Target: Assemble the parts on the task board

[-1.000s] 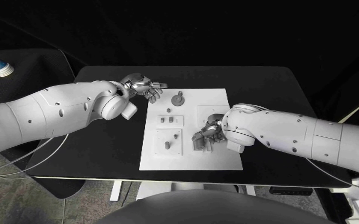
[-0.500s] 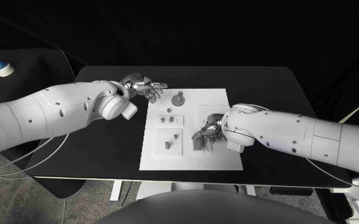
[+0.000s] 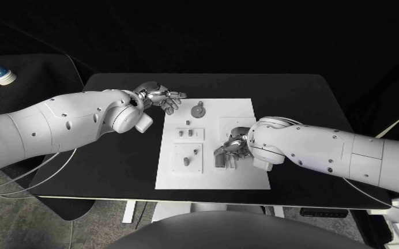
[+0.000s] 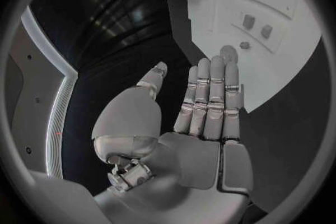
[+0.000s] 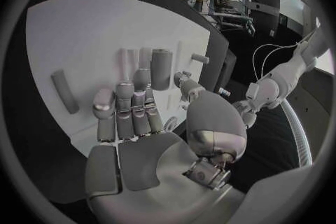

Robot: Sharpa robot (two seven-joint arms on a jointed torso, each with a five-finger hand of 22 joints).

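Note:
The white task board point(image 3: 241, 174) lies in the middle of the black table. Small grey parts sit on it: a round piece point(image 3: 198, 110), short pegs point(image 3: 189, 134) and another peg point(image 3: 187, 159). My left hand point(image 3: 160, 98) hovers at the board's far left corner, open with its fingers point(image 4: 210, 89) stretched straight and the fingertips short of the round piece point(image 4: 227, 54). My right hand point(image 3: 230, 148) is low over the board's right middle. Its fingers point(image 5: 129, 109) lie flat, and a grey cylinder point(image 5: 161, 69) sits between the fingertips and the thumb. I cannot tell whether they touch it.
A long grey bar point(image 5: 64, 91) lies on the board beside my right hand, and small pegs point(image 5: 199, 59) stand past the cylinder. Bare black table point(image 3: 108, 162) surrounds the board on all sides. A white-and-blue object point(image 3: 7, 76) sits beyond the table's left edge.

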